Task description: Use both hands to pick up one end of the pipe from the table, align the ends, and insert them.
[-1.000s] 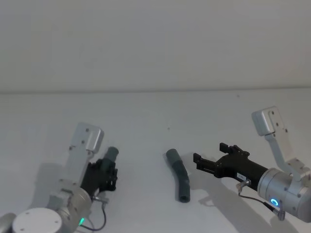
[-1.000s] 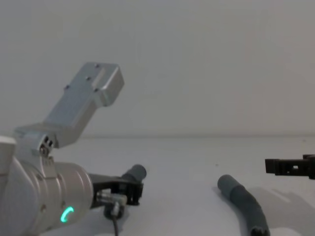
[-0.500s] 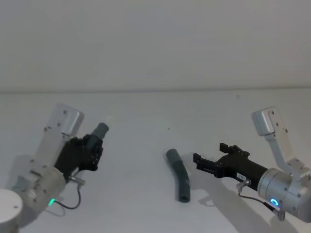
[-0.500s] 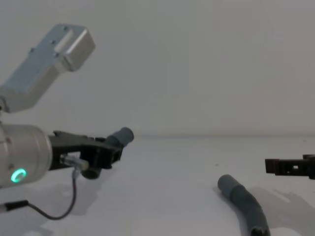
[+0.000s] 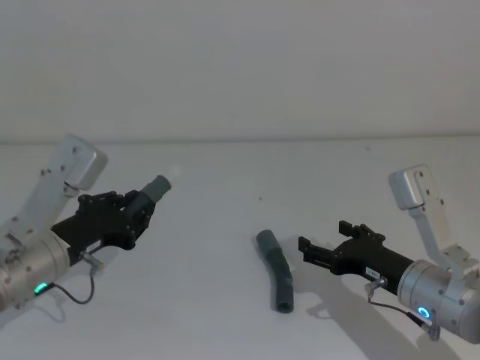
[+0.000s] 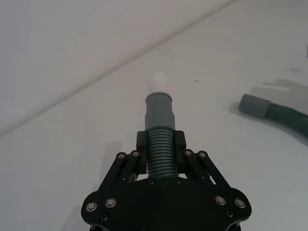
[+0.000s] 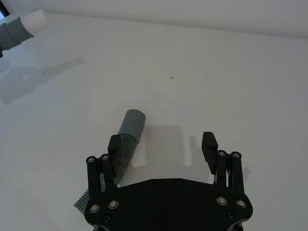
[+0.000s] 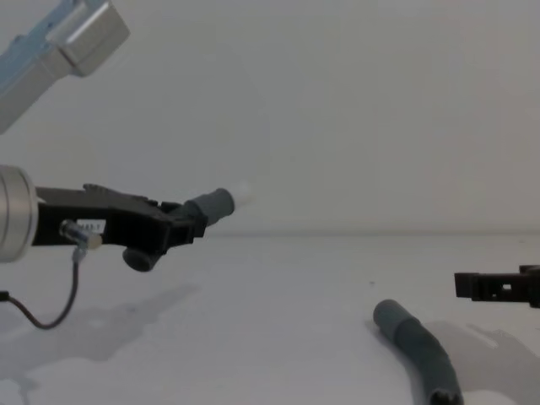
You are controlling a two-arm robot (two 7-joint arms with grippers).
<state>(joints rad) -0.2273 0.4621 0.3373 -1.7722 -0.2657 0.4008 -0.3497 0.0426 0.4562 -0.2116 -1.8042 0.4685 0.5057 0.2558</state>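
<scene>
Left black angular gripper (image 5: 142,212) has risen higher since a moment ago, its arm swung left.
Head view: its fingers pinch a grey corrugated hose end (image 5: 156,189) with white tip; the curved dark grey hose (image 5: 276,271) lies on the white matte surface (image 5: 217,322), right black gripper (image 5: 309,251) just right of it. Right wrist view: that gripper's fingers (image 7: 209,142) spread apart.
</scene>
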